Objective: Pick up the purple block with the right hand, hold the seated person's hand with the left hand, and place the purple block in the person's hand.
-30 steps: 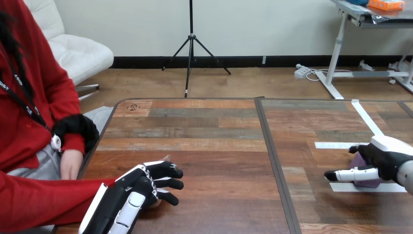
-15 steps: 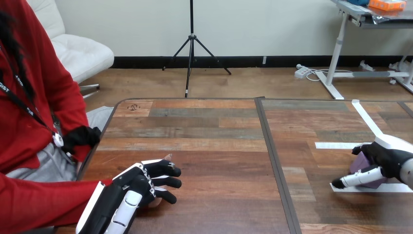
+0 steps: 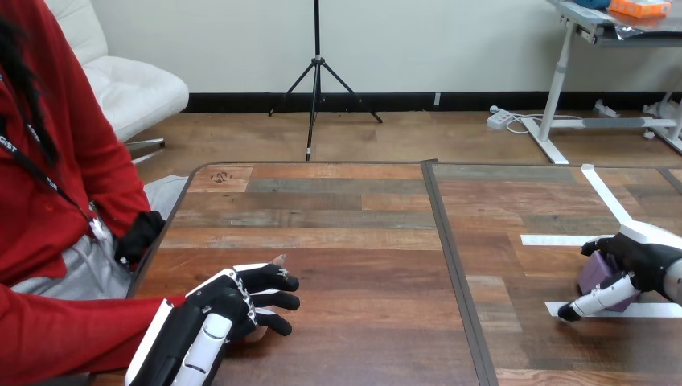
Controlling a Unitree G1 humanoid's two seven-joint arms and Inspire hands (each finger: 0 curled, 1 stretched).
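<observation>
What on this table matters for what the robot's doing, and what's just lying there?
In the job: purple block, right hand open around it, left hand over the person's hand.
Lying about: white tape strips on the table.

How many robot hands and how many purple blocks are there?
robot hands: 2 (left hand, right hand)
purple block: 1
total: 3
</observation>
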